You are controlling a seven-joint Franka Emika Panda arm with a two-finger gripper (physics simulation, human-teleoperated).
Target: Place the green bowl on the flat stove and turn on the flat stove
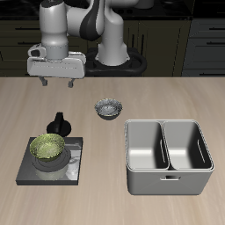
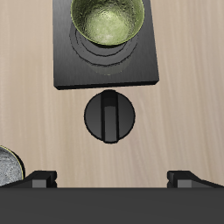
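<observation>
Already the green bowl (image 1: 47, 150) sits on the flat stove (image 1: 72, 164) over the burner; the pincer (image 1: 56, 84) hangs wide and empty above the knob (image 2: 109, 117); a skewed descent could miss the knob or jolt the bowl.

- The arm (image 1: 88, 22) is built of rounded white segments with dark joints.
- The gripper (image 1: 54, 83) is formed by a pale grey block with two short black fingers (image 2: 39, 181).

A green bowl (image 2: 107, 19) sits on the ring burner of a flat stove (image 2: 105, 72), on a pale wooden tabletop (image 2: 188, 122). The stove's black knob (image 2: 109, 116) lies between the plate and the end effector (image 2: 117, 181), whose two fingertips (image 2: 41, 180) stand wide apart.
</observation>
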